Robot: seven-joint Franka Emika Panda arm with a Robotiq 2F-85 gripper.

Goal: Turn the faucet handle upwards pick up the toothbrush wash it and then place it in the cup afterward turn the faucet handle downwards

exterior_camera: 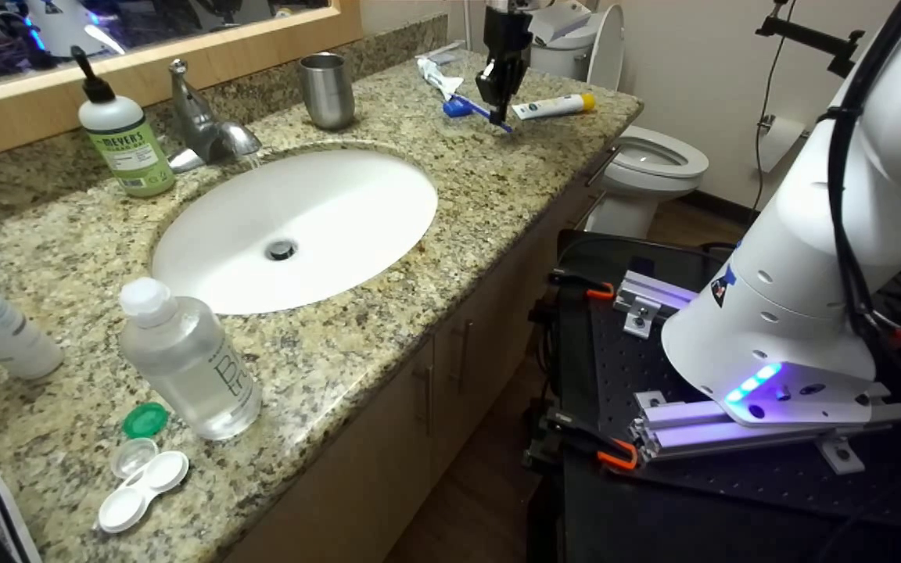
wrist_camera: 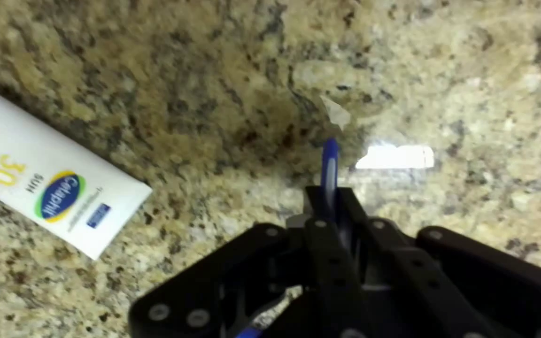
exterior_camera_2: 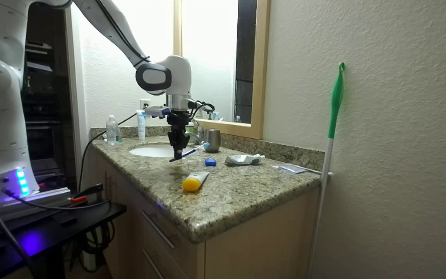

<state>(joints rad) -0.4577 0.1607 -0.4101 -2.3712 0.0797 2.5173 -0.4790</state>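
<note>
My gripper (exterior_camera_2: 178, 154) is shut on the blue toothbrush (exterior_camera_2: 189, 152), holding it by the handle just over the counter. The brush head slants up and away in an exterior view; in the wrist view the toothbrush (wrist_camera: 330, 164) pokes out beyond the fingertips. A grey metal cup (exterior_camera: 327, 94) stands upright at the back, between the faucet (exterior_camera: 212, 139) and my gripper (exterior_camera: 499, 116). The chrome faucet handle (exterior_camera: 181, 82) points upward, and a thin clear streak below the spout looks like running water.
A white sunscreen tube (wrist_camera: 59, 188) with a yellow cap lies beside the gripper. Close by are a blue cap (exterior_camera_2: 210, 162) and a crumpled toothpaste tube (exterior_camera_2: 243, 159). A soap bottle (exterior_camera: 128, 148) and a clear bottle (exterior_camera: 192, 367) flank the white sink (exterior_camera: 364, 195).
</note>
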